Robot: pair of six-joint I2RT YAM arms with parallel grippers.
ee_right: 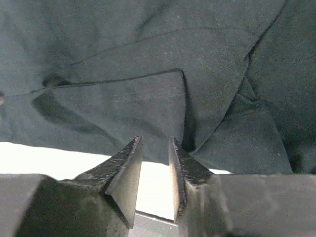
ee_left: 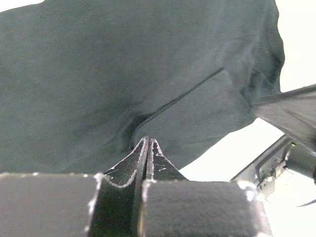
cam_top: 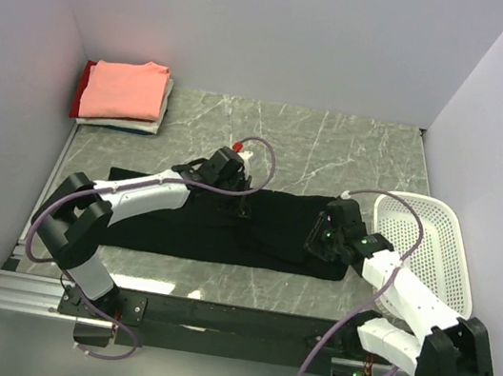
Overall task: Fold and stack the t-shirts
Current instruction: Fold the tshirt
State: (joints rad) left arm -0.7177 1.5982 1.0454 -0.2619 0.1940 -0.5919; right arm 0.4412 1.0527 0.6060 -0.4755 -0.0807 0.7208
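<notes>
While the black t-shirt [cam_top: 205,233] lies at the table's [cam_top: 336,144] centre as a long flat band, partly folded and not yet stacked, a folded stack [cam_top: 124,94] with salmon-pink on top occupies the 10 o'clock corner. Judged remaining: final folds, then transfer to that stack. The left gripper [ee_left: 148,140] reaches low to the shirt's 12 o'clock edge, jaws together; whether cloth is pinched cannot be told. The right gripper [ee_right: 154,143] hovers at the 3 o'clock end, jaws slightly apart, nothing between them. The basket [cam_top: 423,203] sits at 3 o'clock.
</notes>
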